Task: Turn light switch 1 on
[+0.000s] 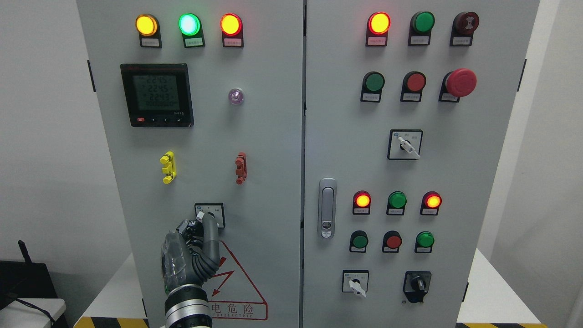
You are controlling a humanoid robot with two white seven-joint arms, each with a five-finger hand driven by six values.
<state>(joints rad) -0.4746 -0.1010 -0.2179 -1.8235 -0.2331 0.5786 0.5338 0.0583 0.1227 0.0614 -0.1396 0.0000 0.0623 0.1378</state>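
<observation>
Lower centre-left of the frame: small square black-framed rotary selector switch with a white face and a stubby knob [209,214], mounted flat on the left door of the tall grey steel control cabinet [273,191], just above the red triangular shock-warning sticker [237,282]. Left robot hand, dark-fingered with a glossy translucent back and metal wrist cuff [191,255], raised from the bottom edge against that switch. Fingers partly curled, one long finger [210,232] stretched upward with its tip at the knob, the shorter ones bunched at the switch's lower left corner. Contact looks likely; a true pinch around the knob not confirmable from this angle. Nothing else in the hand. Right hand nowhere in the frame.

Handling, judged from the look: rigid plastic knob on a stiff, spring-detented spindle, fixed to the panel, so no weight to carry, only a twist to overcome. Probably a firm click between positions. Smooth, small lever, prone to slipping under a single fingertip push. Best hold: opposing fingertips on either flank of the pointer lever, then rotation about its axis; pressing inward achieves little. Not fragile, yet side-loading the narrow lever is best avoided.

Elsewhere on the same door, well apart: yellow, green and red lit indicator lamps [188,24] at upper left, black digital meter [157,94] beneath them.
</observation>
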